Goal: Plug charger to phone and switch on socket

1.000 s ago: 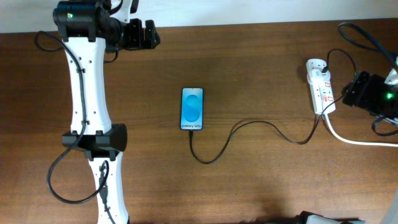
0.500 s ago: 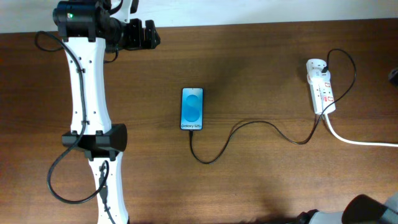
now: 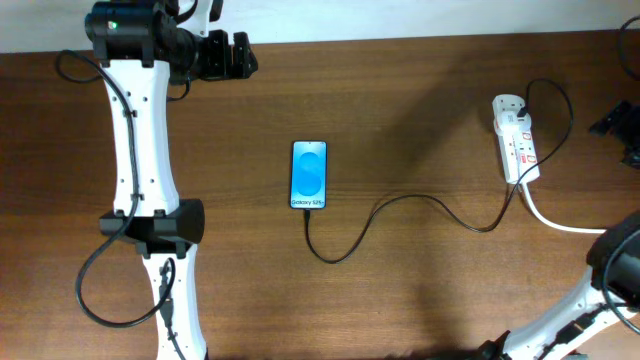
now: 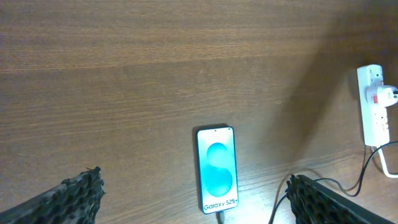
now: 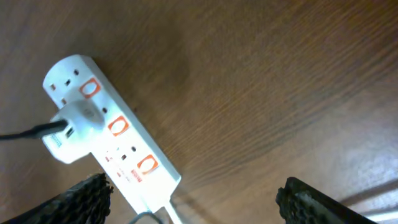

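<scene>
The phone (image 3: 309,175) lies flat mid-table with its blue screen lit, and also shows in the left wrist view (image 4: 217,168). The charger's thin black cable (image 3: 400,198) runs from the phone's lower end, loops right, and ends at a plug (image 5: 78,124) seated in the socket (image 3: 516,140). The white socket with orange-red switches also shows in the right wrist view (image 5: 134,152). My left gripper (image 3: 243,55) is open and empty at the far left back, high above the table (image 4: 196,182). My right gripper (image 3: 615,125) is open and empty, right of the socket (image 5: 194,185).
The socket's thick white lead (image 3: 570,222) runs off the right edge. My right arm (image 3: 612,262) crosses the lower right corner. My left arm (image 3: 140,150) lies along the left side with black cables looping beside it.
My right gripper has come down lower, still to the right of the socket, and its arm now shows at the lower right. The left arm, phone and cable have not moved.
</scene>
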